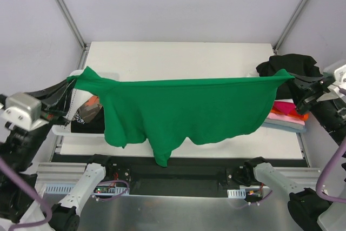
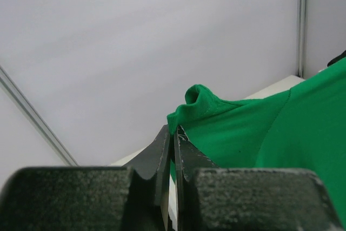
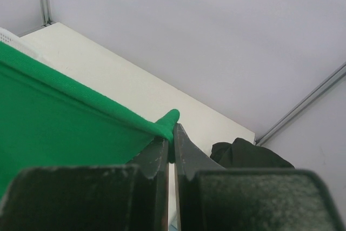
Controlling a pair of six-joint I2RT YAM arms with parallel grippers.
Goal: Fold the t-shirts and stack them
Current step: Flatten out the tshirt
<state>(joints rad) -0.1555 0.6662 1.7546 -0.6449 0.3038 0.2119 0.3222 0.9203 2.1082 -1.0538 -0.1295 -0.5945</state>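
Green t-shirt (image 1: 184, 109): stretched in the air above the bench (image 1: 178, 58), its lower edge hanging loose.
Left end effector (image 1: 72, 81): clenched on 1 top corner.
Right end effector (image 1: 294, 79): clenched on the opposite corner.
Black t-shirt (image 1: 292, 64): heaped at the bench's far right.

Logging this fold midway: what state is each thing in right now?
Bright green cloth t-shirt: lifted, stretched between both claws, lower edge hanging loose.
Left claw: shut on one corner.
Right claw: shut on the other corner.
Black cloth t-shirt: crumpled, far right of table.
Pink and orange t-shirts: stacked flat at right.
White plastic mesh basket: holds a black printed t-shirt.
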